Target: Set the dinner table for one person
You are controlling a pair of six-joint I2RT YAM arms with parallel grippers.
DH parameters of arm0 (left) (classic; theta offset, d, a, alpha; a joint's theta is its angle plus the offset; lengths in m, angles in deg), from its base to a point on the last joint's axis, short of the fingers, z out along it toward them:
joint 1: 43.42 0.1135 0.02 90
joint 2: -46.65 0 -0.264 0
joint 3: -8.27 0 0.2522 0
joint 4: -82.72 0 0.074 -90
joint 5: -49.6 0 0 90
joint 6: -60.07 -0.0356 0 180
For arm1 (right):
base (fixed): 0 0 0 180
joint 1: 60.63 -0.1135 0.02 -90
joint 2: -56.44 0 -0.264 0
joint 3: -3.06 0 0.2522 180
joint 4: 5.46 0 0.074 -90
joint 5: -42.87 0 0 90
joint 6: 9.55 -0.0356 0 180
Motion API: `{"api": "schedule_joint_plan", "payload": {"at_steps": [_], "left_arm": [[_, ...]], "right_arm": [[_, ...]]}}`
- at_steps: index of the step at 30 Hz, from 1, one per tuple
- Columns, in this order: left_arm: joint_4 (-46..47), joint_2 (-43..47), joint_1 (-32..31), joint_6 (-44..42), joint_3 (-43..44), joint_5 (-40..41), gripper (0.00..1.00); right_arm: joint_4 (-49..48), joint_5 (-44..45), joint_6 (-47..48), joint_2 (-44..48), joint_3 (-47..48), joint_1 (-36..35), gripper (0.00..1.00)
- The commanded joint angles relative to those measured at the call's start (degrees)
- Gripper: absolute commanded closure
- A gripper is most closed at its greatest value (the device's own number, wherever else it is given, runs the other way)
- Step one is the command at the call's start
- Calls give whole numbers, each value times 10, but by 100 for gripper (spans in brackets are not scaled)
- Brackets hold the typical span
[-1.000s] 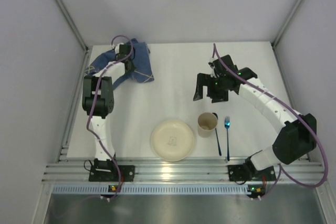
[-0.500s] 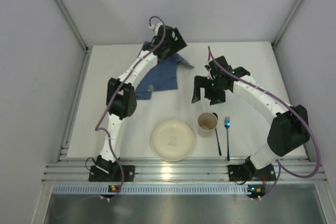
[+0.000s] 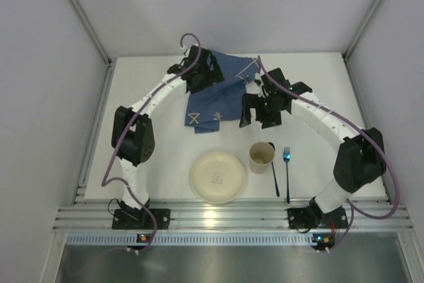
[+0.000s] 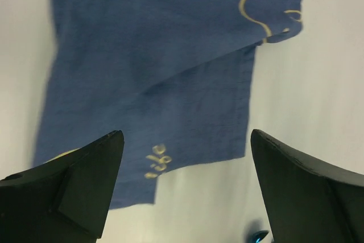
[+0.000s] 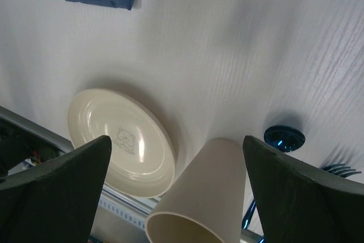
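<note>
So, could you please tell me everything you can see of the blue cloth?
The blue cloth looks like soft woven fabric, dark blue with pale line drawings near its edges. It lies loosely folded, one layer over another, at the far middle of the white table. The left gripper hangs over it, jaws open.

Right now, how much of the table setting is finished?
Looks done: plate, cup, spoon and fork sit together near the table's front edge. In hand: nothing; the left gripper hovers open over the blue cloth at the far side, and the right gripper is open too. Probably left: bringing the cloth to the place setting.
</note>
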Motion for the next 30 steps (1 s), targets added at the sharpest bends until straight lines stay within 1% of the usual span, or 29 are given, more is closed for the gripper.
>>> {"api": "schedule_joint_plan", "payload": {"at_steps": [1,2,4,5,7,8,9,12,13,14,15,17,19,23,25,26,27,29,30], "left_arm": [[2,125,33,-44,-84,37,2],[5,137,37,-50,-119,42,1],[2,165,45,-61,-141,42,2],[-2,171,46,-65,-155,42,1],[-10,184,47,-73,-165,43,2],[-15,187,47,-76,-175,45,2],[-16,194,49,-78,-181,49,2],[-19,202,64,-74,-205,47,2],[-19,203,71,-71,-210,34,2],[-15,205,78,-66,-222,25,2],[-10,207,95,-63,-230,12,2],[1,212,111,-58,-251,-16,2],[24,217,129,-58,-266,-33,2],[29,205,138,-65,-271,-47,2],[31,193,141,-66,-270,-49,1],[31,188,142,-68,-269,-75,1],[32,179,143,-67,-269,-76,2],[38,169,145,-71,-268,-79,2],[41,159,151,-72,-269,-84,2]], "right_arm": [[-38,-3,17,-28,46,20,0],[-45,-11,17,-49,58,27,0],[-56,-20,11,-74,71,50,0],[-56,-16,10,-103,79,56,0],[-53,-5,0,-136,116,67,0],[-51,2,-6,-167,129,69,0],[-53,1,-16,-184,157,72,2],[-53,6,-24,-244,199,72,4],[-52,8,-26,-258,208,72,7],[-47,9,-28,-283,224,72,8],[-47,4,-31,-294,229,72,11],[-55,-11,-35,-314,231,72,14],[-67,-18,-38,-322,226,71,18],[-83,-24,-48,-327,202,70,23],[-91,-29,-51,-332,195,70,29],[-93,-32,-54,-335,190,70,32],[-96,-33,-55,-338,190,68,38],[-99,-40,-57,-349,195,65,43],[-99,-40,-57,-352,196,62,50]]}}
